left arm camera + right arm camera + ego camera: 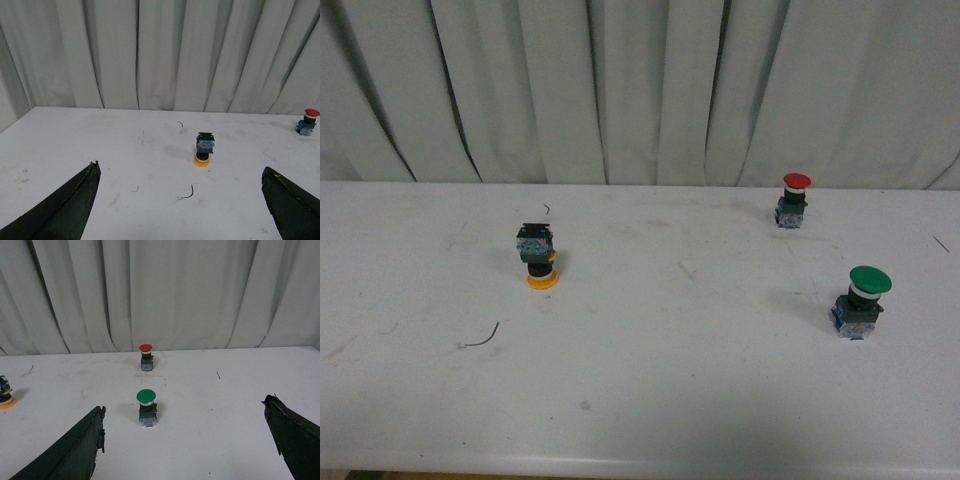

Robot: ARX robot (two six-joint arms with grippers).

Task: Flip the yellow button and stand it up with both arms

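Observation:
The yellow button point(539, 256) stands upside down on the white table, its yellow-orange cap on the surface and its blue-grey block on top. It also shows in the left wrist view point(204, 149) and at the edge of the right wrist view point(4, 393). Neither arm shows in the front view. My left gripper point(182, 200) is open and empty, well short of the button. My right gripper point(185, 440) is open and empty, with the green button between and beyond its fingers.
A red-capped button point(793, 200) stands upright at the back right, and a larger green-capped button point(861, 301) stands upright nearer on the right. A small dark wire scrap point(480, 339) lies left of centre. White curtains hang behind the table point(670, 400).

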